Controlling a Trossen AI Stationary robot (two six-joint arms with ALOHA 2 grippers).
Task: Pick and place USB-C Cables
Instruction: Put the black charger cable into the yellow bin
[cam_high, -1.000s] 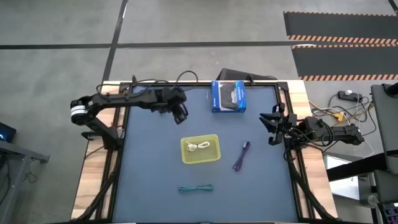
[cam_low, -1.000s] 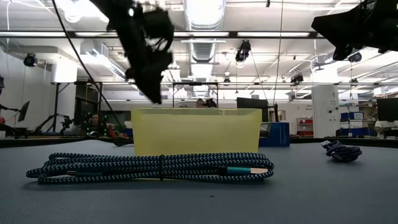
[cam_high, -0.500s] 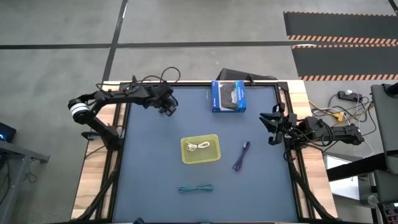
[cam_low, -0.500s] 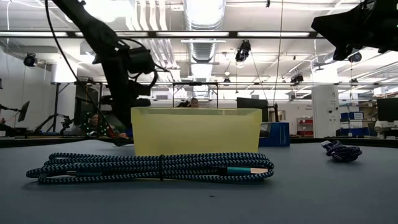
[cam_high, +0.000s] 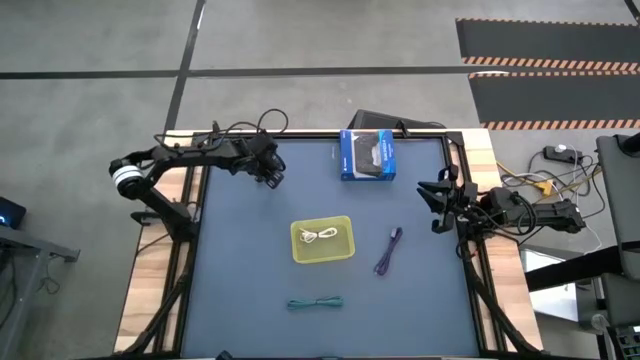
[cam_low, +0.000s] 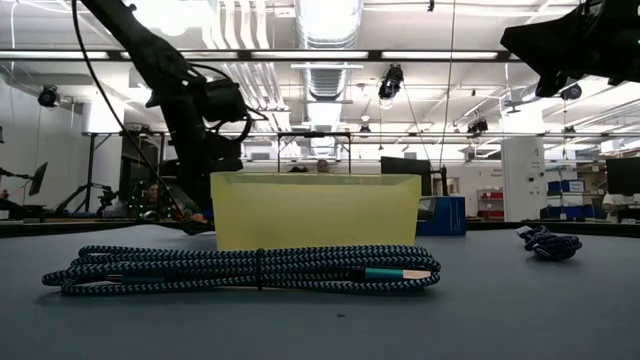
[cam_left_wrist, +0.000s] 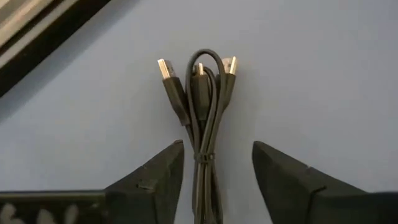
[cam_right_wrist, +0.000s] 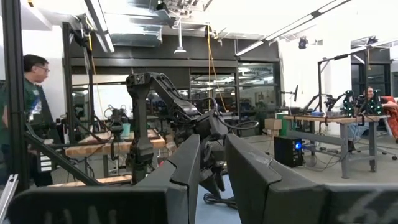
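A black USB-C cable (cam_left_wrist: 202, 118), bundled and with its plugs showing, lies flat on the blue table top near the far left corner. My left gripper (cam_left_wrist: 217, 152) hangs over it, open, one finger on each side of the bundle and not touching it. From above, the gripper (cam_high: 269, 173) hides that cable. A white cable (cam_high: 320, 236) lies in the yellow bin (cam_high: 343, 250). The purple cable (cam_high: 388, 252) and the teal cable (cam_high: 316, 302) lie on the table. My right gripper (cam_high: 438, 205) waits at the right edge, its fingers slightly apart.
A blue-and-black box (cam_high: 367, 154) stands at the far edge. The table's black frame rail (cam_left_wrist: 37, 37) runs close to the black cable. In the low view the teal cable (cam_low: 250, 268) lies in front of the bin (cam_low: 315, 212). A person (cam_right_wrist: 28, 106) stands beyond the table.
My left gripper has gone a little further toward the far left corner and has come down, ending low over the black cable. Over the last half second it has hardly moved. The cables and the bin lie as before.
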